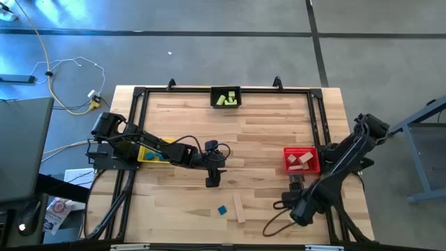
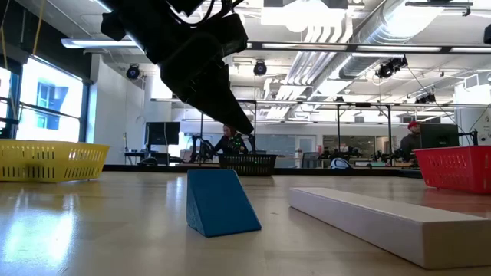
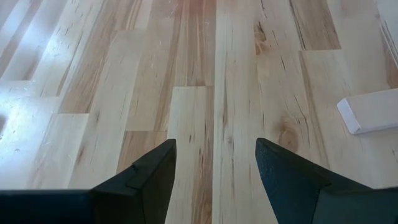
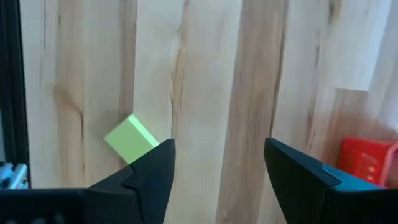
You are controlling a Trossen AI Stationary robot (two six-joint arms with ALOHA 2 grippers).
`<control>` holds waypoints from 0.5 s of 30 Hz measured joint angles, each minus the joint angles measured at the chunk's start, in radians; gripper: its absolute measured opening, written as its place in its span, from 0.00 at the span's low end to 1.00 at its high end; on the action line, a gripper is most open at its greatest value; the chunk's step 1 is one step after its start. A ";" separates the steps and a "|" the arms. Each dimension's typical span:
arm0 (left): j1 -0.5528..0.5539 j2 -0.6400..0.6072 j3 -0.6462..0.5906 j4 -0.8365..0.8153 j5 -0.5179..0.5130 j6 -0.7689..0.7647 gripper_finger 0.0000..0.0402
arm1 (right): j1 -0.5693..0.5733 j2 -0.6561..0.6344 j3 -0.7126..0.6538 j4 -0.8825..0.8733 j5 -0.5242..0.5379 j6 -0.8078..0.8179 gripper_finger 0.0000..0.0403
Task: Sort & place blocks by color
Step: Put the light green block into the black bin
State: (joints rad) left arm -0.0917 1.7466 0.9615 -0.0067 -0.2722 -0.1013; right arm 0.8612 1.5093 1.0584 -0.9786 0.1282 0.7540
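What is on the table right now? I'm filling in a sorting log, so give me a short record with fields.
black bin: holds lime green blocks
yellow bin: holds blue blocks
red bin: holds plain wood blocks
loose on table: blue wedge, wood bar, green cube
left pincer: open, empty, over bare wood
right pincer: open, empty, green cube beside one finger

1. A robotics lab or open workshop hall — the low view shows exposed ceiling ducts [image 2: 360, 31] and strip lights overhead.
2. Monitors [image 2: 163, 134] and workbenches line the background, with a person [image 2: 411, 138] seated at a screen.
3. The wooden table [image 1: 265, 125] sits in a black frame on grey concrete floor — loose cables [image 1: 66, 77] trail beside it.
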 joint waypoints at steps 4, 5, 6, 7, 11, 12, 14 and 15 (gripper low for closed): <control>0.000 0.000 0.000 0.000 0.000 0.000 0.52 | 0.026 0.042 0.000 0.002 -0.007 -0.003 0.58; 0.000 0.000 0.000 0.000 0.000 0.000 0.52 | 0.031 0.055 0.000 0.004 -0.015 -0.003 0.58; 0.000 0.000 0.000 0.000 0.000 0.000 0.52 | 0.036 0.066 0.000 0.008 -0.028 -0.003 0.58; 0.000 0.000 0.000 0.000 0.000 0.000 0.52 | 0.041 0.077 0.000 0.015 -0.038 0.003 0.58; 0.000 0.000 0.000 0.000 0.000 0.000 0.52 | 0.066 0.118 0.000 0.056 -0.066 0.031 0.58; 0.000 0.000 0.000 0.000 0.000 0.000 0.52 | 0.073 0.128 0.000 0.068 -0.075 0.031 0.58; 0.000 0.000 0.000 0.000 0.000 0.000 0.52 | 0.087 0.147 0.000 0.080 -0.084 0.031 0.58; 0.000 0.000 0.000 0.000 0.000 0.000 0.52 | 0.094 0.156 0.000 0.084 -0.094 0.031 0.58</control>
State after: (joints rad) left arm -0.0917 1.7466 0.9615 -0.0071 -0.2722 -0.1011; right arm 0.9550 1.6653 1.0580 -0.8947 0.0341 0.7847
